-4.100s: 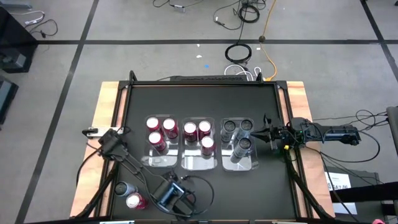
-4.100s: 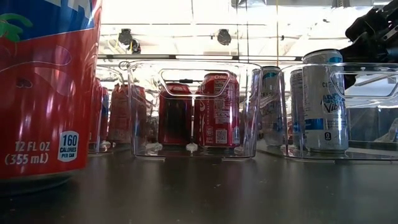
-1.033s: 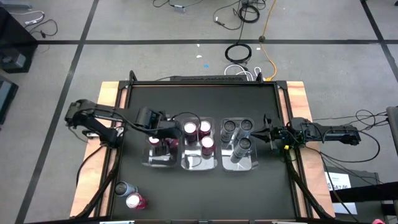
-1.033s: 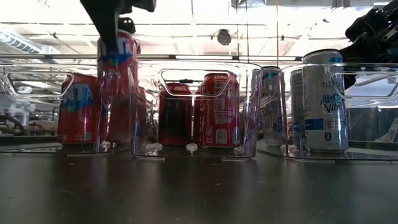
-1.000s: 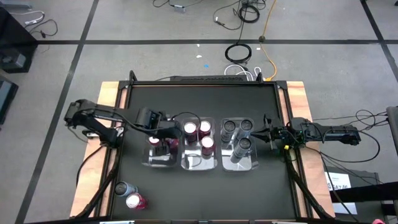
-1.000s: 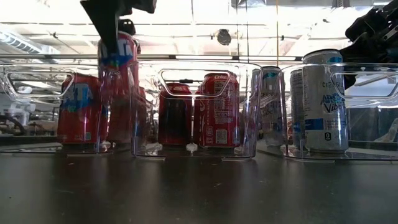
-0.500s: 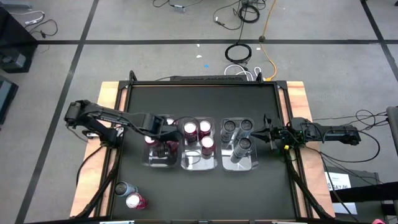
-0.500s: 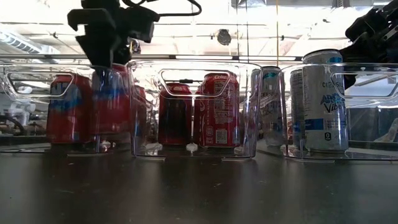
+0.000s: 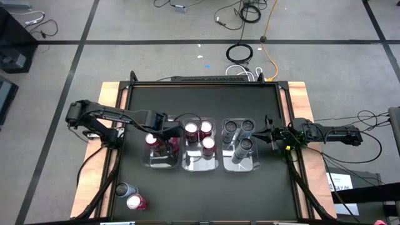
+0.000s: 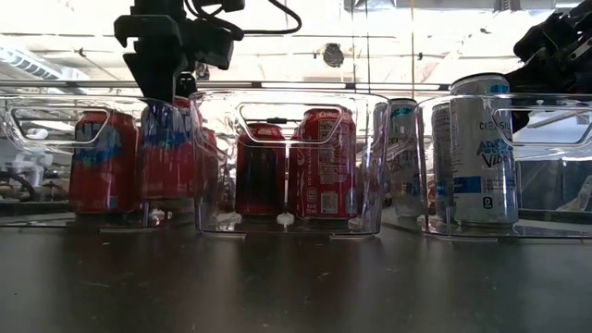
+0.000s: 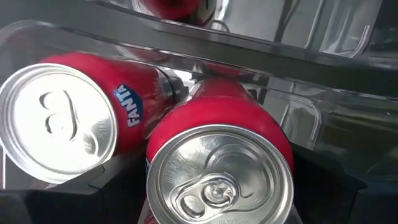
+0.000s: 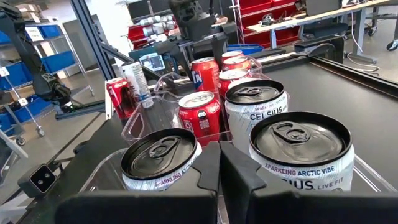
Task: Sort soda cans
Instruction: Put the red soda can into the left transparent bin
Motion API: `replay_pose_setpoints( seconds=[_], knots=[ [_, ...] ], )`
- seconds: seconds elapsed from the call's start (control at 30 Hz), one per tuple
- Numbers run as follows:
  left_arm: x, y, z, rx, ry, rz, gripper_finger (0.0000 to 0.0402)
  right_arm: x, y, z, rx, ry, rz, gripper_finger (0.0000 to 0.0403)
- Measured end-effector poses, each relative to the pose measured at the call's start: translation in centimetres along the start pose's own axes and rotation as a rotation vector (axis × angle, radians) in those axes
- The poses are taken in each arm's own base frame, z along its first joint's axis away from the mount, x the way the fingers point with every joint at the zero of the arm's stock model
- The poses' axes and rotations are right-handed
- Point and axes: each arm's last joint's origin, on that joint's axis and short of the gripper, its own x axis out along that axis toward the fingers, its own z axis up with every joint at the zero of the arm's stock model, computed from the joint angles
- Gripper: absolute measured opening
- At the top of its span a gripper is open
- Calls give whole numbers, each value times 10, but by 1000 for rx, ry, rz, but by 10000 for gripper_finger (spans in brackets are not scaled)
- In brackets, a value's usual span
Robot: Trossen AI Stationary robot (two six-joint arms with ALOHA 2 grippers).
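You see glossy red soda cans [image 11: 217,124] with bright brushed-metal tops, clear shiny plastic bins [image 10: 287,162], a matt black table [image 9: 206,103] with bare wood along its left and right edges.

Left tool [image 9: 164,136] points straight down; right tool [image 9: 270,133] reaches level, fingers together.

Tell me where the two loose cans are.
In the high view, the two loose cans stand at the table's near-left corner, outside the bins.
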Motion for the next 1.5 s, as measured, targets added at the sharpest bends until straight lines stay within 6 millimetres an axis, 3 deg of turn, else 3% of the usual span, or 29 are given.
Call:
replay_pose_setpoints(
  seconds=[0.27,1.5],
  knots=[
    [10,1,-4,9,29,12,326,0,0,0,0,0,0,4],
    [10,0,0,-23,-23,33,335,0,0,0,0,0,0,4]
  ],
)
